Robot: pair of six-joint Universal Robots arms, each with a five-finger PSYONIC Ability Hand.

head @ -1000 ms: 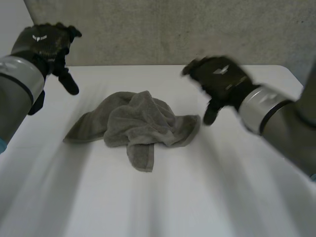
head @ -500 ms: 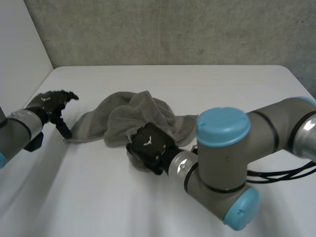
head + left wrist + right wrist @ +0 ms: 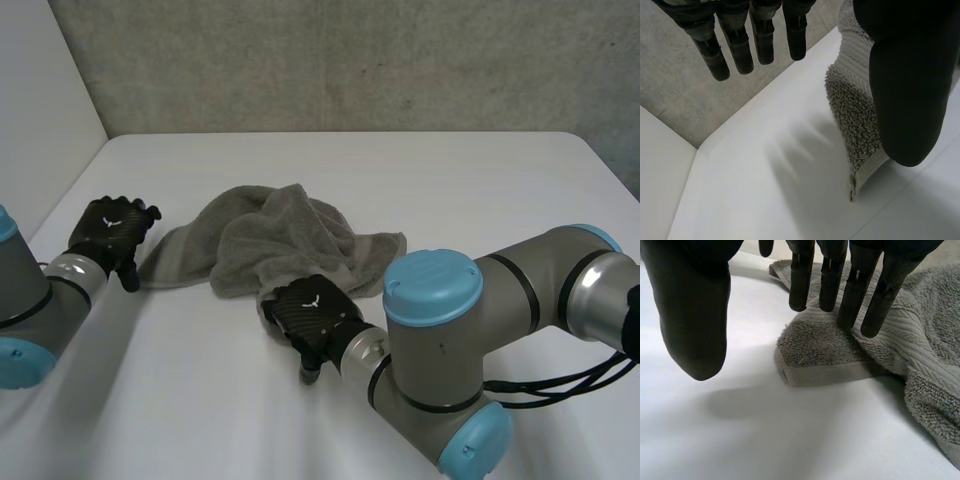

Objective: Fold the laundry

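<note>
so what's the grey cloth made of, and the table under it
The grey cloth looks like terry towelling, perhaps cotton: it has a fuzzy looped pile, a ribbed woven band and a flat stitched hem at its corner. The table is smooth, white and matte, taking soft shadows. It is probably laminate or painted board, but the look leaves that open.

A crumpled grey towel (image 3: 280, 245) lies mid-frame on the white table (image 3: 480, 190). The left hand (image 3: 108, 232) sits at centre left by the towel's left corner. The right hand (image 3: 310, 312) is just below centre, at its lower flap.
</note>
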